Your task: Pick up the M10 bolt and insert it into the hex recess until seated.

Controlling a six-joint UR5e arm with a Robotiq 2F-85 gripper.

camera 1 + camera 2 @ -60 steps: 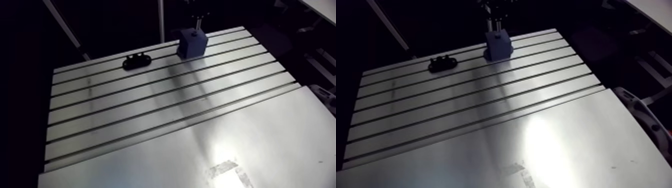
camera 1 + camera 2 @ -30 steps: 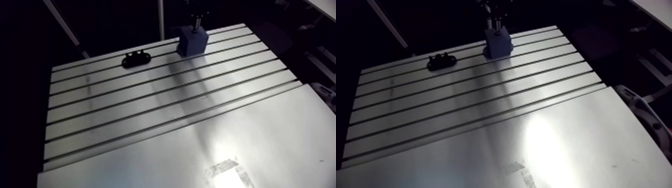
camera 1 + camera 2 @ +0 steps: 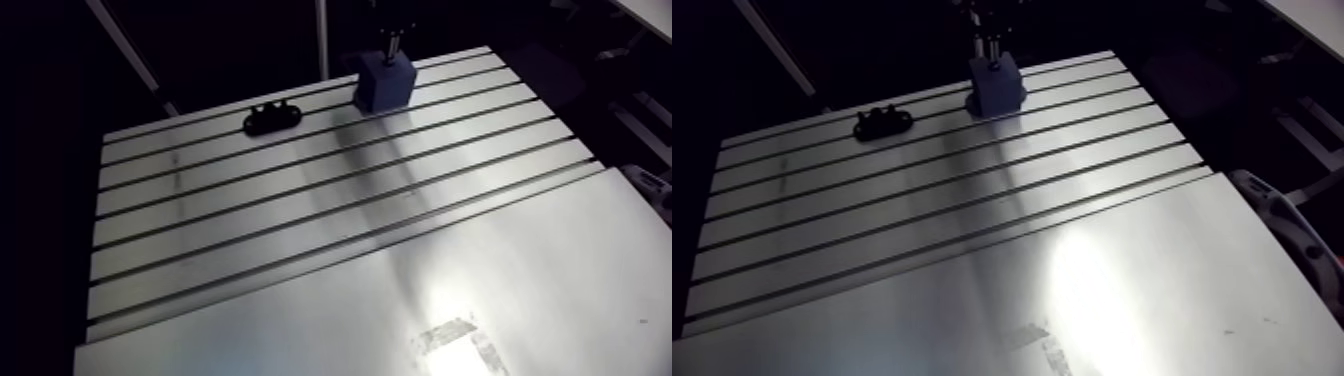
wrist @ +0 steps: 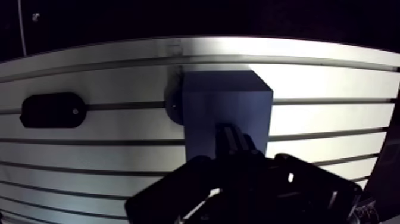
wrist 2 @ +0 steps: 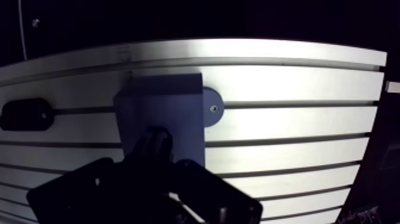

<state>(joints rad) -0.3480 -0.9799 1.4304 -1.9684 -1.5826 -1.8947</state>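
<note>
A blue block (image 3: 385, 85) stands at the far edge of the slotted table (image 3: 300, 200). In the arm view the shiny shaft of the M10 bolt (image 3: 393, 47) points straight down onto the block's top. My gripper (image 3: 392, 22) hangs dark above it and holds the bolt by its upper end. In the wrist view the block (image 4: 226, 110) lies directly under and ahead of the gripper (image 4: 235, 159). The bolt (image 4: 229, 138) shows as a dark stub over the block's top face. The hex recess is hidden beneath it.
A black fixture (image 3: 272, 120) sits in a table slot to the left of the block. A round grey disc (image 5: 212, 108) with a centre screw lies against the block's side. A smooth metal plate (image 3: 480, 290) covers the near part of the table.
The arm view has shifted slightly, so the camera moved. The gap between gripper and block looks a little smaller than earlier. Block and fixture stay where they were.
</note>
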